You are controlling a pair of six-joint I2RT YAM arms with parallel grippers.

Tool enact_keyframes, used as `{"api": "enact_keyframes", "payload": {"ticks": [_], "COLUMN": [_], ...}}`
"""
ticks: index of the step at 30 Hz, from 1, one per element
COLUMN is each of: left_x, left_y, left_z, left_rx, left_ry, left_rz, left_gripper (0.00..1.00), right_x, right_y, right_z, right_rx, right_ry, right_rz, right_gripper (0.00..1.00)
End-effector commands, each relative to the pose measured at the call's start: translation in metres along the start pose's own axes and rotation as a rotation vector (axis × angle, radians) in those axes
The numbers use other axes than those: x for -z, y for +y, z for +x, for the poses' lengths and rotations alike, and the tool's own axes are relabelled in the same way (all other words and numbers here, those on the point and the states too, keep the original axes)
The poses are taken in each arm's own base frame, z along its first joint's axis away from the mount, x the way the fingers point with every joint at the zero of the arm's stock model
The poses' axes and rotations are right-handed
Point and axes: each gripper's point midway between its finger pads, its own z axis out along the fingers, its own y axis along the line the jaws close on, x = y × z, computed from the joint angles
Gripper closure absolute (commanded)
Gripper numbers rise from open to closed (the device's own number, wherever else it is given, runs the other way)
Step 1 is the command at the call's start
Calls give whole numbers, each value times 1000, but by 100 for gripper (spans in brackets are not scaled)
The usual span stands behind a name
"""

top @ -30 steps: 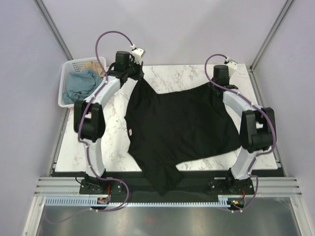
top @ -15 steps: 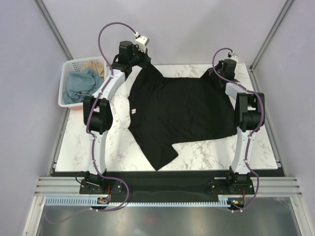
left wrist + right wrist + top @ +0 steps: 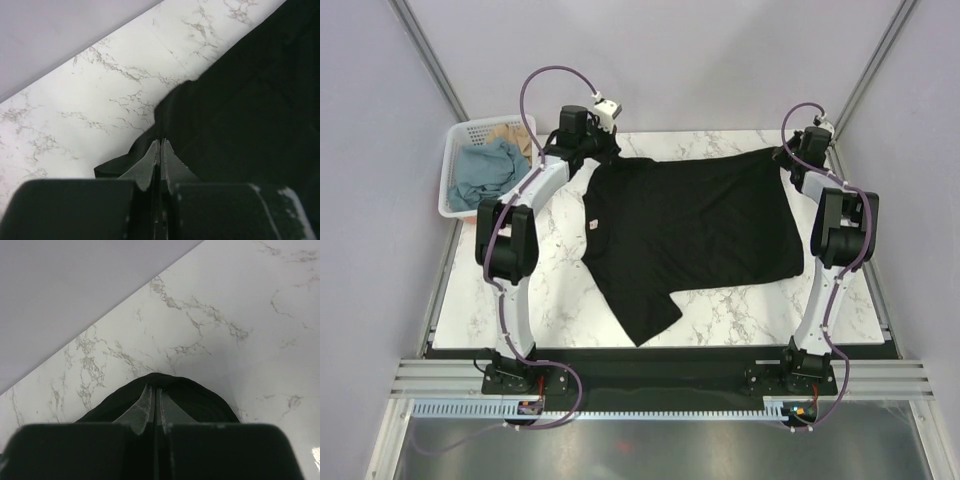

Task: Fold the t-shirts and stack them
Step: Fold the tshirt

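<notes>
Both of my grippers are clenched on the black t-shirt [image 3: 690, 225] right now. My left gripper [image 3: 160, 143] is pinching a bunched bit of fabric at the far left corner, shoulder or sleeve as far as I can tell. My right gripper [image 3: 154, 389] has a small fold at the far right corner, which I take for the hem end. The shirt is spread across the middle of the counter [image 3: 740, 310], neck to the left going by the pinkish label [image 3: 591, 227], with one sleeve poking toward the near edge. The left side's a bit rumpled.

Handling-wise it's light, floppy cloth with zero stiffness, so it'll sag and drag wherever I'm not holding it. It doesn't look slippery, and there's nothing to break. Corners and seams are the spots to grab, since a thin pinch could slide out if I tug hard. My guess is it wants laying flat before any folding.

The dusty blue shirt [image 3: 485, 170] and tan shirt [image 3: 510, 133] are crumpled in the white basket [image 3: 448, 195] off to the left, not folded yet.
</notes>
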Motion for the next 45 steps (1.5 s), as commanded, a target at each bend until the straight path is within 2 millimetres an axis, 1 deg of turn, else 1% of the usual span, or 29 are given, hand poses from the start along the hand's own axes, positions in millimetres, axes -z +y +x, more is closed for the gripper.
{"api": "enact_keyframes", "payload": {"ticks": [1, 2, 3, 4, 5, 6, 7, 8, 9, 10, 12, 16, 17, 18, 19, 21, 22, 24, 28, 29, 31, 33, 35, 36, 38, 39, 40, 43, 45], "left_x": [41, 43, 45, 52, 53, 56, 62, 63, 65, 67, 75, 86, 88, 92, 94, 101, 104, 110, 122, 124, 128, 131, 133, 133, 130, 130, 130, 130, 132], "left_y": [-6, -6, -7, -9, -11, -11, -13, -15, -15, -17, -21, -25, -27, -30, -32, -36, -38, -42, -49, -51, -65, -75, -83, -87, -93, -97, -99, -104, -103], "left_z": [-62, -54, -53, -57, -48, -45, -48, -37, -34, -32, -26, -19, -12, -14, -4, -3, 5, 7, 18, 24, 27, 32, 42, 52, 68, 73, 82, 98, 103], "left_rx": [-77, -71, -67, -70, -59, -56, -57, -45, -38, -33, -21, -1, 7, 17, 32, 51, 80, 117, 156, 162, 207, 251, 267, 279, 299, 314, 324, 331, 324], "left_ry": [-135, -119, -117, -125, -105, -100, -107, -87, -81, -77, -68, -58, -44, -49, -31, -34, -21, -23, 4, 23, 40, 60, 93, 131, 177, 191, 214, 262, 275], "left_rz": [-18, -19, -23, -24, -23, -26, -30, -28, -31, -29, -30, -39, -37, -37, -34, -36, -37, -41, -43, -39, 13, 51, 62, 53, 69, 87, 89, 92, 75], "left_gripper": [98, 98, 98, 98, 98, 98, 98, 98, 98, 98, 98, 98, 98, 98, 98, 98, 98, 98, 98, 98, 98, 98, 98, 98, 98, 98, 98, 98, 98], "right_x": [20, 23, 25, 28, 30, 32, 34, 36, 38, 41, 46, 57, 58, 59, 60, 62, 64, 67, 74, 74, 77, 81, 86, 89, 89, 90, 91, 94, 96], "right_y": [17, 14, 12, 13, 13, 12, 13, 14, 12, 15, 11, 9, 6, 4, 0, -8, -11, -19, -25, -27, -29, -33, -35, -39, -39, -40, -40, -39, -39], "right_z": [-25, -29, -25, -28, -28, -25, -25, -23, -17, -18, -11, -8, -5, -2, 2, 12, 14, 19, 20, 21, 23, 30, 33, 39, 42, 46, 45, 45, 43], "right_rx": [20, 19, 12, 10, 8, 2, -7, -12, -19, -22, -33, -40, -42, -44, -48, -59, -69, -80, -85, -87, -88, -93, -98, -103, -110, -113, -115, -114, -108], "right_ry": [-27, -28, -18, -20, -16, -7, -6, 5, 20, 21, 34, 44, 56, 64, 78, 101, 103, 112, 118, 120, 130, 151, 150, 160, 164, 173, 169, 166, 160], "right_rz": [-57, -53, -53, -58, -65, -65, -66, -74, -72, -79, -69, -51, -40, -29, -15, 8, 19, 38, 59, 66, 72, 81, 88, 95, 92, 89, 89, 86, 89], "right_gripper": [100, 100, 100, 100, 100, 100, 100, 100, 100, 100, 100, 100, 100, 100, 100, 100, 100, 100, 100, 100, 100, 100, 100, 100, 100, 100, 100, 100, 100]}}
